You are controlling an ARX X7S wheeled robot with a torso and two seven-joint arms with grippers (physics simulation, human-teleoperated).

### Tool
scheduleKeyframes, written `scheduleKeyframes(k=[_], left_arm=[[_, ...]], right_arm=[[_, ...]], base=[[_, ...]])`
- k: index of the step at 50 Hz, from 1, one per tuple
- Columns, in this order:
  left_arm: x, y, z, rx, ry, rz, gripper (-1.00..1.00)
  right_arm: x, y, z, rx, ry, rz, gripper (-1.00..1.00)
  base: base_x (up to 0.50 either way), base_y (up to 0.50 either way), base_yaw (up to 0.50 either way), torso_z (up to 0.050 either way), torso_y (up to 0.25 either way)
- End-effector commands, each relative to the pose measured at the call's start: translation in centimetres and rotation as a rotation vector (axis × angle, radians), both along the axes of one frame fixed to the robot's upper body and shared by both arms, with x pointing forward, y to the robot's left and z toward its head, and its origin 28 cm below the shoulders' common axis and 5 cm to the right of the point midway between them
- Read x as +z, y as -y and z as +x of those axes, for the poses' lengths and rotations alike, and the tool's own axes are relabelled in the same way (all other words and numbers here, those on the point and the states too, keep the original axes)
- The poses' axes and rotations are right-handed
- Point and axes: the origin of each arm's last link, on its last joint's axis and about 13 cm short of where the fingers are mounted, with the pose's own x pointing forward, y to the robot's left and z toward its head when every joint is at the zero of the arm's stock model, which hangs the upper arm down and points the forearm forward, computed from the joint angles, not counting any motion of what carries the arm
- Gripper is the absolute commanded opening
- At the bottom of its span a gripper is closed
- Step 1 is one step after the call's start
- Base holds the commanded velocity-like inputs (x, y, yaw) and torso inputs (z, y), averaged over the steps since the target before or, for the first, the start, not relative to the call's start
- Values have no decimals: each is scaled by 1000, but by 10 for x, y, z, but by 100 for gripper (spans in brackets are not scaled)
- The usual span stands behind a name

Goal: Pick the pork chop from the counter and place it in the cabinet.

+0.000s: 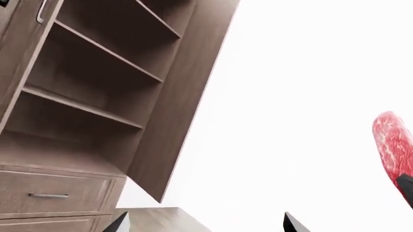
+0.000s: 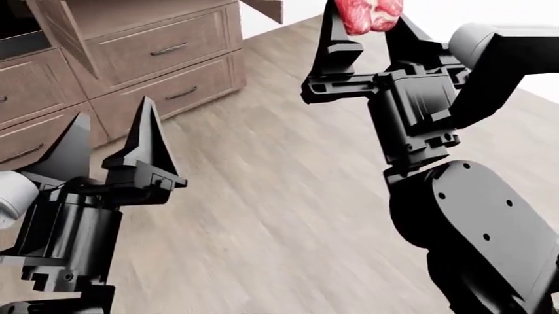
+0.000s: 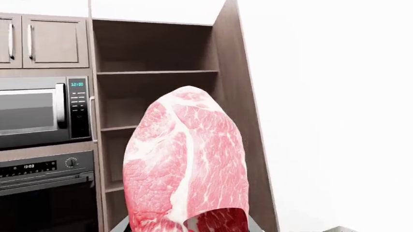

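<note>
Jaws of the right gripper (image 2: 365, 29) pinch the glossy pinkish-red marbled pork chop (image 2: 370, 13) in the head view, held upright between their tips; jaws of the left gripper (image 2: 109, 134) stand spread, holding nothing; left wrist view: the chop (image 1: 392, 145) hangs beside the tall light-brown wood-grain cabinet (image 1: 96, 92); right wrist view: the chop (image 3: 187, 164) rises from the jaws, open cabinet shelves (image 3: 158, 72) behind it, a steel microwave (image 3: 42, 111) alongside.

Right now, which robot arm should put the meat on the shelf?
The right. Its gripper already holds the pinkish-red marbled pork chop, and its camera faces the open wood-grain cabinet shelves. The left gripper is open and empty.
</note>
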Motion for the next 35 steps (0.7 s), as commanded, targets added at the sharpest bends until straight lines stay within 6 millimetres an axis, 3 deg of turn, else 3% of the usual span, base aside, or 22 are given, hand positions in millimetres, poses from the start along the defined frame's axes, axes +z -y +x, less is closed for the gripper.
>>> scheduleKeyframes(k=[1, 20, 28, 35], left_arm=[[0, -1, 1, 8, -5, -3, 100], [0, 10, 4, -62, -6, -14, 100], [16, 12, 5, -176, 33, -142, 100], [20, 24, 23, -242, 31, -151, 100]], right_arm=[[1, 4, 3, -35, 13, 0, -100], [0, 13, 4, -68, 12, 19, -100], [0, 15, 5, -74, 13, 32, -100], [1, 17, 4, -80, 17, 33, -100]], base=[[0, 0, 500, 0, 0], [0, 0, 500, 0, 1], [0, 0, 500, 0, 0], [0, 0, 500, 0, 0]])
